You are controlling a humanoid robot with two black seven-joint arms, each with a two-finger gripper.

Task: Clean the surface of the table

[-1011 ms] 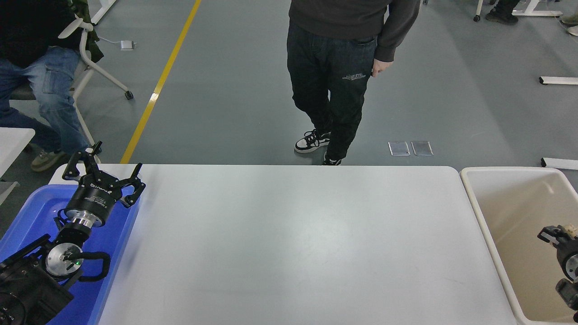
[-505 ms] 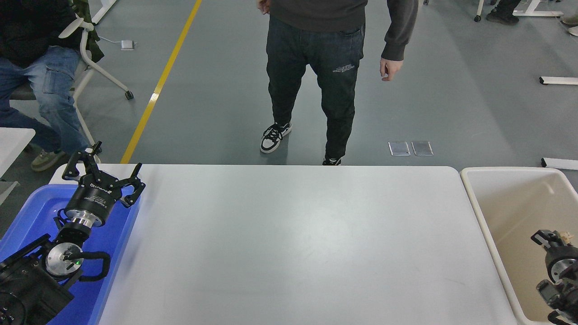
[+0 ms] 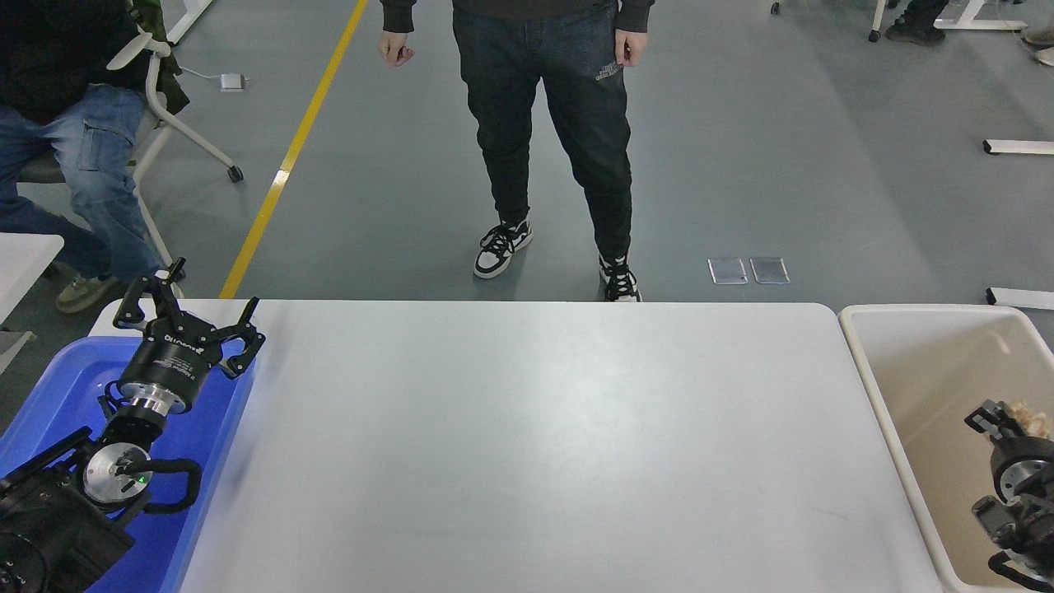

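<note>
White and matte, the table surface [image 3: 527, 445] filled the middle of the frame from left to right, and nothing lay on it apart from a few faint scuffs near its centre. At the lower left the left gripper [image 3: 188, 319] sat parked over the blue tub [image 3: 49, 387], its fingers splayed apart and holding nothing. At the right edge the right gripper [image 3: 1006, 413] hung over the cream tub [image 3: 873, 387], above the rim. A small pale, crumpled scrap [image 3: 1029, 417] showed right at its tip, but the fingers were too small and too cropped to judge, so I could not tell whether they gripped it or had let go. A person [image 3: 547, 123] stood at the top centre, beyond the far edge, hands at their sides and clear of the table.

Judging by the bare top, the job looked close to finished, with the drop into the cream tub as the step in hand. To do it well, the scrap should come to rest inside the tub, and the arm should lift straight up before swinging back, keeping clear of the tub wall.
</note>
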